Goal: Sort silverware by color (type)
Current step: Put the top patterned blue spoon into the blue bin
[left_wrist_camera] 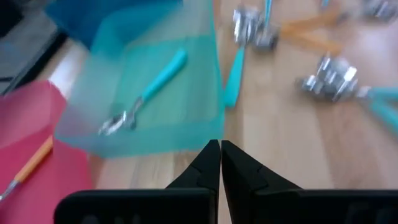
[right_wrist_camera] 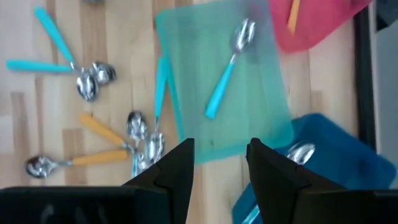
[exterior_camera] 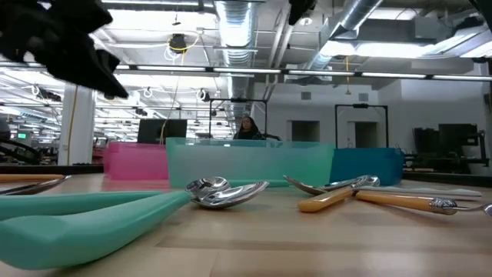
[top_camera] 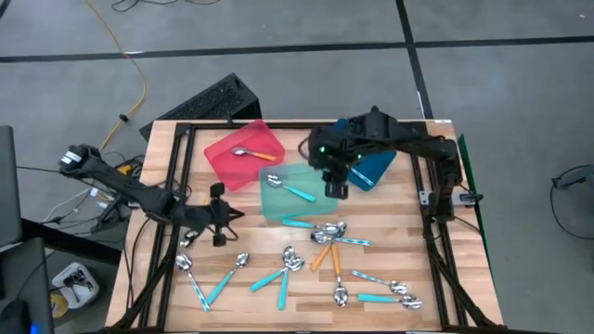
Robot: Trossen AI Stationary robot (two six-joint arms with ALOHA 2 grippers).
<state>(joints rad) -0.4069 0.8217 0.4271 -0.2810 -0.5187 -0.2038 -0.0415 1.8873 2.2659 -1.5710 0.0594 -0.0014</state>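
Blue tray (top_camera: 376,171) half hidden under right claw (right_wrist_camera: 219,163), fingers apart, left claw (left_wrist_camera: 220,163) pinched together, empty.

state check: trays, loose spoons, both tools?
red tray: holds one orange-handled spoon
teal tray: holds one teal-handled spoon
blue tray: holds at least one spoon, partly hidden
loose spoons: scattered on table, unsorted
left tool: shut, empty
right tool: open, empty, above the trays
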